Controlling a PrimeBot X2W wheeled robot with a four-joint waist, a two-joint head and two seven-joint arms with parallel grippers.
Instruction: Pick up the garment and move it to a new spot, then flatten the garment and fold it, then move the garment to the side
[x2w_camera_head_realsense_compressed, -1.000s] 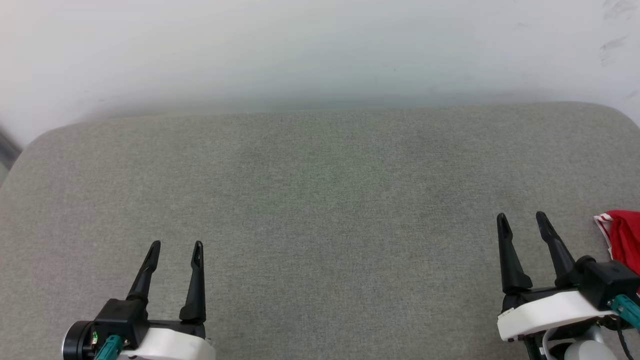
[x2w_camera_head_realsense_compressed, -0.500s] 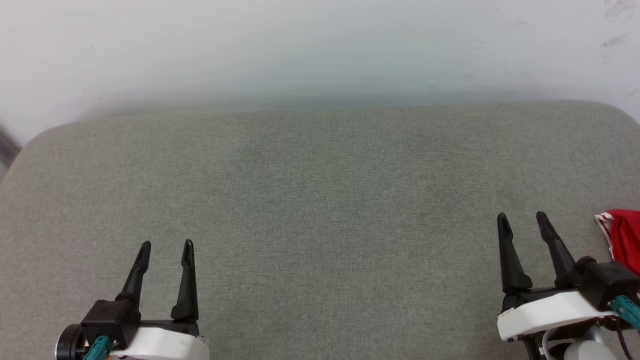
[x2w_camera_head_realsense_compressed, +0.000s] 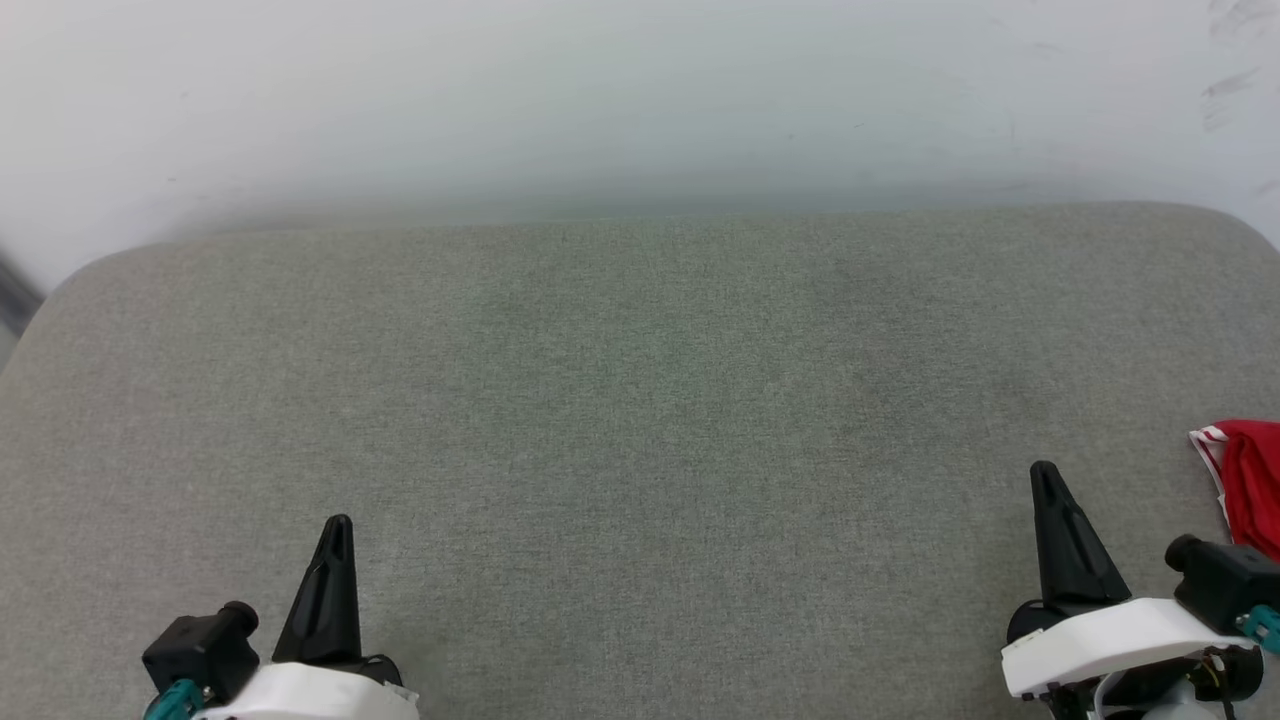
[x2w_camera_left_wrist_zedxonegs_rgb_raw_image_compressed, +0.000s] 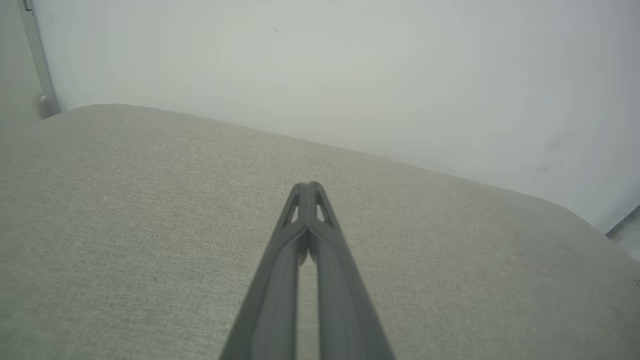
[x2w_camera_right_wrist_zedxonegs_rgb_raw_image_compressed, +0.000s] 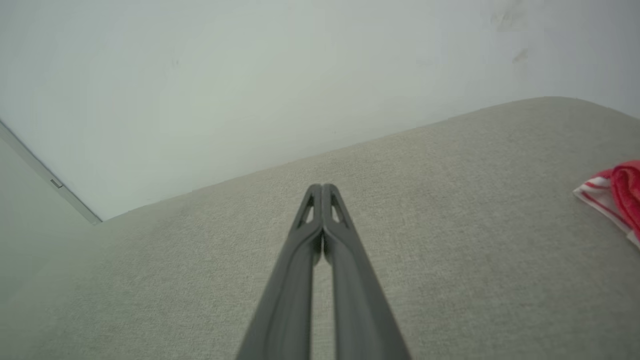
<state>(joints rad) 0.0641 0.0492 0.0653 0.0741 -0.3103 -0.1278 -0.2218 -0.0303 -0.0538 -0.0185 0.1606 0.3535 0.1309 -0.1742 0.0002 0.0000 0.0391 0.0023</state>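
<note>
Head view: at the lower left, the left gripper (x2w_camera_head_realsense_compressed: 338, 524) hovers low over the grey fabric surface (x2w_camera_head_realsense_compressed: 640, 400), its two dark fingers pressed together into one point with nothing between them. The left wrist view shows the same, with the tips meeting above the woven cloth. Past the surface's rounded far edge stands a pale wall (x2w_camera_head_realsense_compressed: 640, 90). At the lower right, the right gripper (x2w_camera_head_realsense_compressed: 1045, 472) is likewise fully closed and empty, its fingers pointing away from the robot. Just to its right lies the garment (x2w_camera_head_realsense_compressed: 1250, 480), a bunched red cloth with red-and-white striped trim. It rests on the surface and is cut off by the picture's right edge, near the right gripper but apart from its fingers.
</note>
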